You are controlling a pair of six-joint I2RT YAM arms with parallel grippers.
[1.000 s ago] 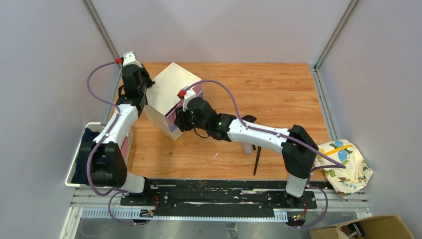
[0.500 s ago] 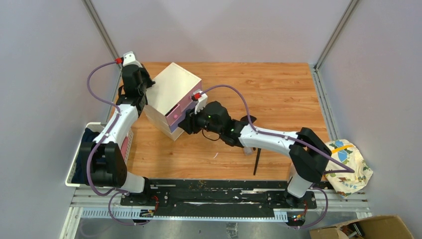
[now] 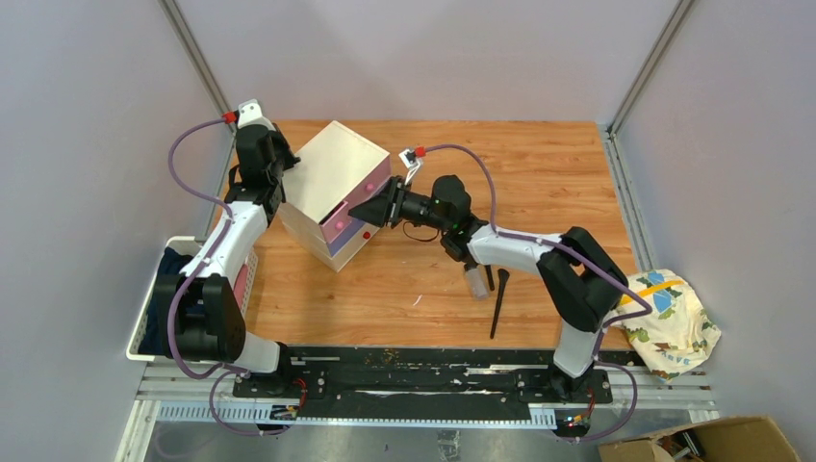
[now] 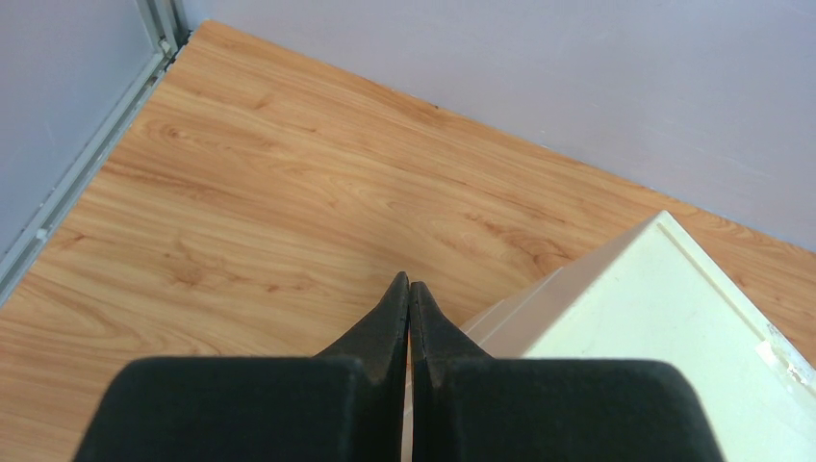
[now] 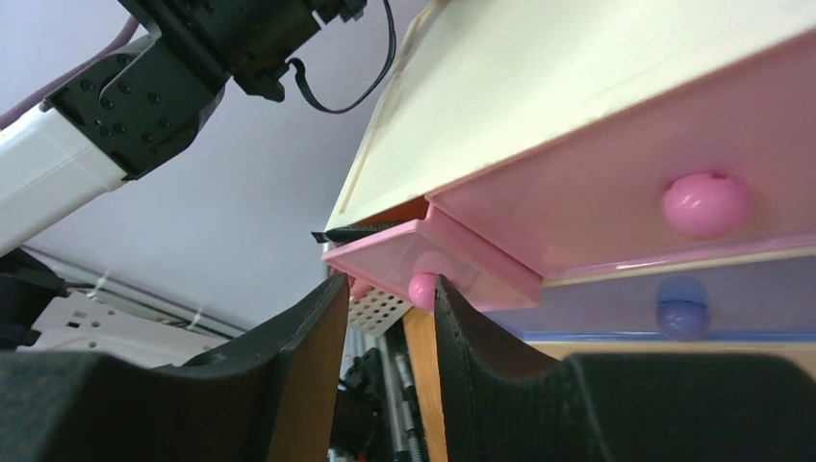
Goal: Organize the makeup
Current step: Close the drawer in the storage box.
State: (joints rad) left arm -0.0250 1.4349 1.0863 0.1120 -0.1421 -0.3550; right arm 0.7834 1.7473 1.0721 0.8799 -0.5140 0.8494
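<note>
The cream box (image 3: 332, 188) stands at the back left, its pink and purple drawers facing right. My right gripper (image 3: 370, 209) is open at that face. In the right wrist view the gripper (image 5: 390, 287) straddles the small pink knob (image 5: 422, 290) of a partly pulled-out pink drawer (image 5: 433, 252); the knob sits against the right finger. Makeup lies under the right arm: a small bottle (image 3: 475, 282) and a slim black brush (image 3: 497, 306). My left gripper (image 3: 287, 166) is shut and empty behind the box, its shut tips (image 4: 409, 282) beside the box's cream top (image 4: 664, 337).
A white perforated basket (image 3: 154, 289) with dark cloth hangs off the table's left edge. A patterned cloth (image 3: 674, 318) lies off the right edge. Above the purple drawer (image 5: 616, 308) sits a closed pink drawer with a round knob (image 5: 705, 204). Grey walls enclose the table.
My right gripper has moved from the box's lower front corner up and right along the drawer face and turned. The left arm has not moved.
</note>
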